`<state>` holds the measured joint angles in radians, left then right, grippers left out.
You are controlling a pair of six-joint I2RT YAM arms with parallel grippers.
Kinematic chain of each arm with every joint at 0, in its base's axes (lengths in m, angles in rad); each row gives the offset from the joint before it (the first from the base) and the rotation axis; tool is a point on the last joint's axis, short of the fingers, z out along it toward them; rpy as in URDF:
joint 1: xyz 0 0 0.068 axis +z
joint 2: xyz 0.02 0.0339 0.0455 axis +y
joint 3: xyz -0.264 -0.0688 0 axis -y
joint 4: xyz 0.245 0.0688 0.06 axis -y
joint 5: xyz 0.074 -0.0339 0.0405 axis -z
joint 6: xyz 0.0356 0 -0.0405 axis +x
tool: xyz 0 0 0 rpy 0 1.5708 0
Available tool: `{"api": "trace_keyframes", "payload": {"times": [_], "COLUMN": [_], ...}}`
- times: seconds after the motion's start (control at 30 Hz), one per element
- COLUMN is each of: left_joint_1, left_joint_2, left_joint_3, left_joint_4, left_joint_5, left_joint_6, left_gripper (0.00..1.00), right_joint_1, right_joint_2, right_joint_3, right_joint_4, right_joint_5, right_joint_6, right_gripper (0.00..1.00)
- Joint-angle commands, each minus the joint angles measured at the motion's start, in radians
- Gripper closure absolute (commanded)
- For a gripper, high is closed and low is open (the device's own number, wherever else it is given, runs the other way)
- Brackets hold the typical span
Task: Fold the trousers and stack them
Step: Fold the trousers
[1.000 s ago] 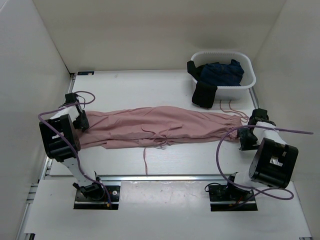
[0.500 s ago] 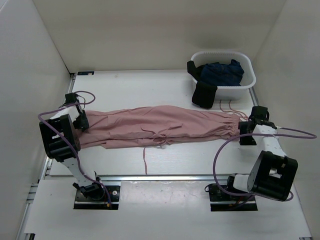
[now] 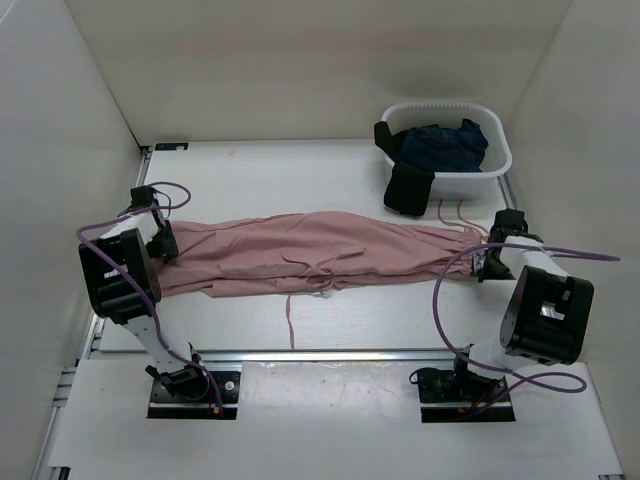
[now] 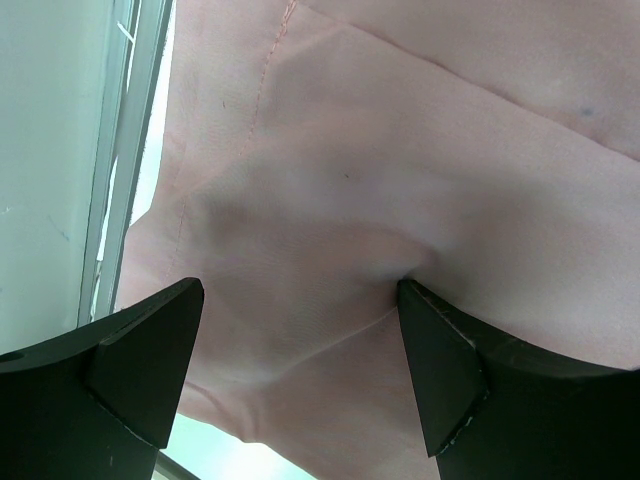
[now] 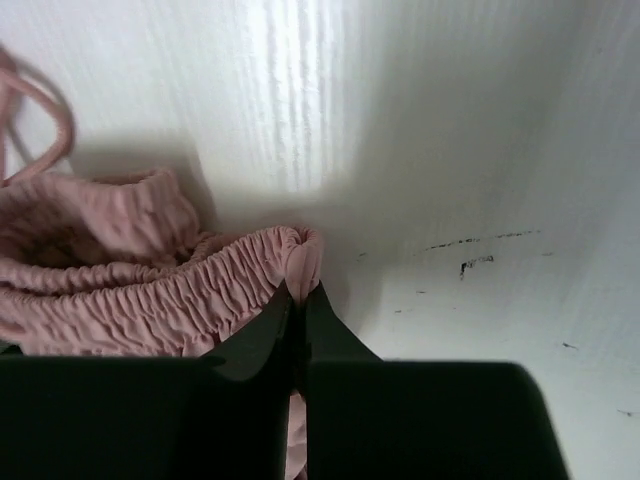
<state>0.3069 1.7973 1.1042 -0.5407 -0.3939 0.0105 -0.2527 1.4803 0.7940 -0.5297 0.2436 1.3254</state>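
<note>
Across the bench [image 3: 300,175], nearly from its left edge to its right, the trousers [image 3: 320,255] lie stretched in one long narrow strip, with the hems at the left and the gathered waistband [image 5: 150,300] at the right (the strip looks already narrowed lengthwise).

Left fingers [image 4: 445,370]: spread wide, with the tips down on the hem cloth. The cloth puckers between them, and nothing is pinched.

Right fingers [image 5: 320,335]: pressed together on the outer fold of the waistband, pinching a small ridge of elastic.

Handling, as judged: the cloth is light, limp and without stiffness, so it will sag between two holds and slide easily over the bench. The waistband is bunched and thick and should give the firmer grip. The hem is thin, so a pinch there should go through every layer, or the lower ones may stay behind.

A loose cord [image 3: 291,318] trails toward the near edge and may drag or snag in a fold. A basket [image 3: 470,183] stands near the waistband end, with a black garment [image 3: 408,190] draped over its rim.
</note>
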Motion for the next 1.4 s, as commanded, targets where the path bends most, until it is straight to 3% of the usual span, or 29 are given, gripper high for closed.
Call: {"api": "trace_keyframes", "payload": {"times": [0.0, 0.13, 0.27, 0.5, 0.67, 0.8, 0.83, 1.0, 1.03, 1.2, 1.37], "left_joint_1": [0.003, 0.003, 0.003, 0.003, 0.003, 0.003, 0.003, 0.003, 0.003, 0.003, 0.003], "left_joint_2": [0.063, 0.063, 0.063, 0.063, 0.063, 0.063, 0.063, 0.063, 0.063, 0.063, 0.063], "left_joint_3": [-0.061, -0.061, -0.052, -0.052, -0.061, -0.07, -0.079, -0.079, -0.079, -0.07, -0.07], "left_joint_4": [-0.001, -0.001, -0.001, -0.001, -0.001, -0.001, -0.001, -0.001, -0.001, -0.001, -0.001], "left_joint_5": [0.01, 0.01, 0.01, 0.01, 0.001, 0.001, 0.001, 0.001, 0.001, 0.001, 0.001], "left_joint_6": [-0.01, -0.01, -0.01, -0.01, -0.01, -0.01, -0.01, -0.01, -0.01, -0.01, -0.01], "left_gripper": [0.1, 0.1, 0.1, 0.1, 0.1, 0.1, 0.1, 0.1, 0.1, 0.1, 0.1], "right_joint_1": [0.001, 0.01, 0.02, 0.02, 0.02, -0.051, -0.065, -0.109, -0.109, -0.109, -0.109], "right_joint_2": [-0.006, -0.052, -0.052, 0.004, 0.069, 0.083, 0.106, 0.153, 0.143, 0.042, -0.159], "right_joint_3": [0.097, 0.198, 0.365, 0.415, 0.256, 0.081, 0.064, 0.054, 0.044, 0.001, -0.111], "right_joint_4": [-0.076, -0.081, -0.035, 0.18, 0.241, 0.345, 0.355, 0.364, 0.364, 0.405, 0.402], "right_joint_5": [0.088, 0.123, 0.135, -0.029, -0.018, -0.056, -0.091, -0.161, -0.161, -0.205, -0.093], "right_joint_6": [-0.047, -0.169, -0.395, -0.65, -0.686, -0.596, -0.586, -0.595, -0.604, -0.604, -0.503], "right_gripper": [1.0, 1.0, 1.0, 1.0, 1.0, 0.99, 0.95, 0.48, 0.44, 0.37, 0.28]}}
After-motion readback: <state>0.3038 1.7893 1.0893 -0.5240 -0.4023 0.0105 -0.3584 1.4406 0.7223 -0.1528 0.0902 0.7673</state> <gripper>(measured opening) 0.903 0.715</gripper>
